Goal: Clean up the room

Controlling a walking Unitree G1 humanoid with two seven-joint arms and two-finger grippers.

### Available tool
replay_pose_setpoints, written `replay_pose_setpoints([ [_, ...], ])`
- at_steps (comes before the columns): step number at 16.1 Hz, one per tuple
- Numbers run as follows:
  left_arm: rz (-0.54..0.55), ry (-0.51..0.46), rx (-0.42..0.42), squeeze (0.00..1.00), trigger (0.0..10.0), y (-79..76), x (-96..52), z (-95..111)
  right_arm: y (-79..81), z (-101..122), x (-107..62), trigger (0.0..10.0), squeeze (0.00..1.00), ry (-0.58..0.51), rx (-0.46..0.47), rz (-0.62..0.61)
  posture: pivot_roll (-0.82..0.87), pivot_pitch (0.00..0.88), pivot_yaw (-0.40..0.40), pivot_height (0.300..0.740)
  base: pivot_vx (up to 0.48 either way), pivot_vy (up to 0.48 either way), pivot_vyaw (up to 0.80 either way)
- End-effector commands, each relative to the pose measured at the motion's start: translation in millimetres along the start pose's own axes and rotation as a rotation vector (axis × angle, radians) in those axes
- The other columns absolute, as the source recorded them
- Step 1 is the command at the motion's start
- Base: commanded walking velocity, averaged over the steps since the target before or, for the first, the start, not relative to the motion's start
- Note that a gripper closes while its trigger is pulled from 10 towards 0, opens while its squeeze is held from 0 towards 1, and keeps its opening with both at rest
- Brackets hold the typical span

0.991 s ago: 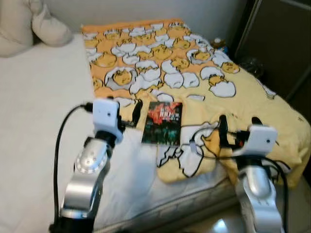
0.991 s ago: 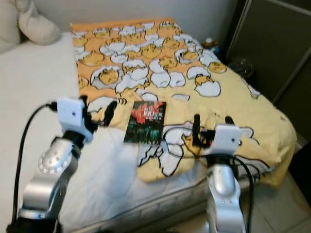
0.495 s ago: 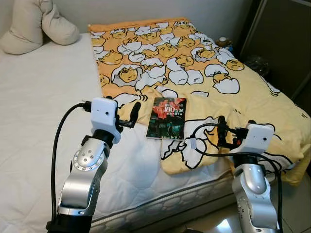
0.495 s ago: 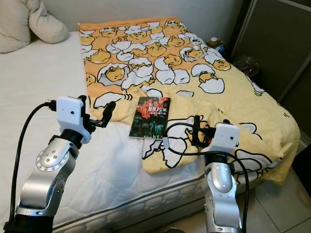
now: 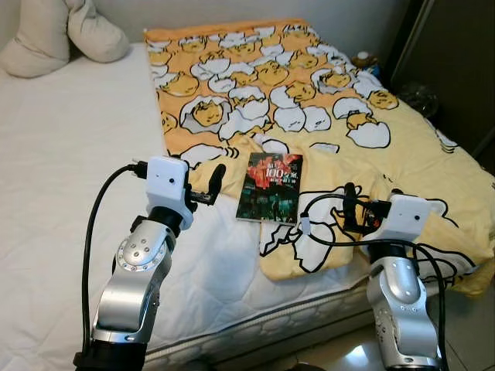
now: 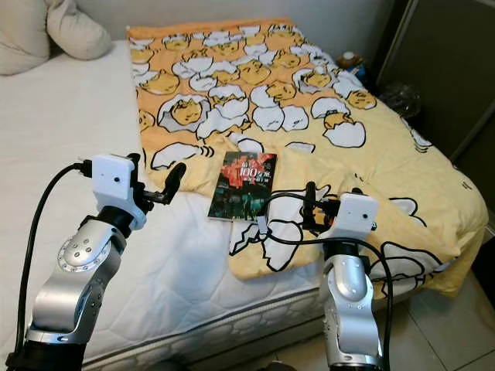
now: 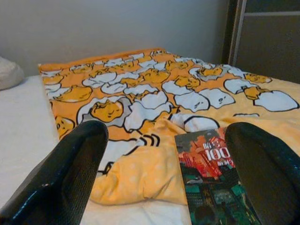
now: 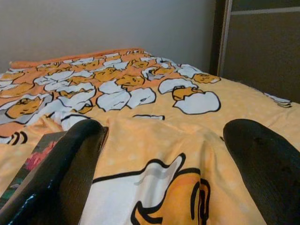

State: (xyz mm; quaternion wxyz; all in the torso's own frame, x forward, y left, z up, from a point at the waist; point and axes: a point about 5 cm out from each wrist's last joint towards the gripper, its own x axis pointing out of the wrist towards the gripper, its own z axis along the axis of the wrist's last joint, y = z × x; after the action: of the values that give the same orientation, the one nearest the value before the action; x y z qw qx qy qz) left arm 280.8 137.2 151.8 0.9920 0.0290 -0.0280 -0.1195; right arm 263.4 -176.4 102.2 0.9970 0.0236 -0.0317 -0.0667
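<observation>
A white bed (image 5: 62, 154) carries a rumpled yellow-orange blanket (image 5: 309, 100) printed with egg cartoons, and two cream pillows (image 5: 62, 39) sit at its far left corner. A dark paperback book (image 5: 269, 187) with red cover art and "100" in white lies flat on the blanket's near folded edge. The left gripper (image 5: 207, 184) hovers just beside the book's left side and the right gripper (image 5: 370, 210) over the blanket to its right, both with fingers spread and grasping nothing.
</observation>
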Motion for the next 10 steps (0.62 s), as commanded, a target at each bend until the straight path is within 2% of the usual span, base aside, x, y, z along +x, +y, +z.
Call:
replay_pose_setpoints([
  [1,0.001,0.017,-0.006,0.0,10.0,0.8,1.4,-2,-0.1,2,2.5,10.0,0.0,-0.012,0.015,0.001,0.02,0.0,0.024,0.719,0.0,0.0,0.0],
  [5,0.035,0.073,-0.019,0.0,10.0,16.6,11.6,-8,1.4,1,14.5,10.0,0.0,-0.003,0.041,0.02,0.03,0.0,0.036,0.719,0.0,0.0,0.0],
  [6,0.027,0.069,-0.013,0.0,10.0,17.7,7.5,-6,3.7,0,15.5,10.0,0.0,-0.002,0.047,0.034,0.04,0.0,0.05,0.719,0.0,0.0,0.0],
  [7,0.008,0.065,-0.003,0.0,10.0,16.5,-1.3,-3,3.3,-7,22.3,10.0,0.0,0.034,0.104,0.029,0.06,0.006,0.061,0.719,0.0,0.0,0.0],
  [10,-0.059,0.035,0.038,0.0,10.0,14.3,-9.8,7,1.0,-26,34.2,10.0,0.0,0.132,0.234,0.023,0.12,0.036,0.073,0.719,0.0,0.0,0.0],
])
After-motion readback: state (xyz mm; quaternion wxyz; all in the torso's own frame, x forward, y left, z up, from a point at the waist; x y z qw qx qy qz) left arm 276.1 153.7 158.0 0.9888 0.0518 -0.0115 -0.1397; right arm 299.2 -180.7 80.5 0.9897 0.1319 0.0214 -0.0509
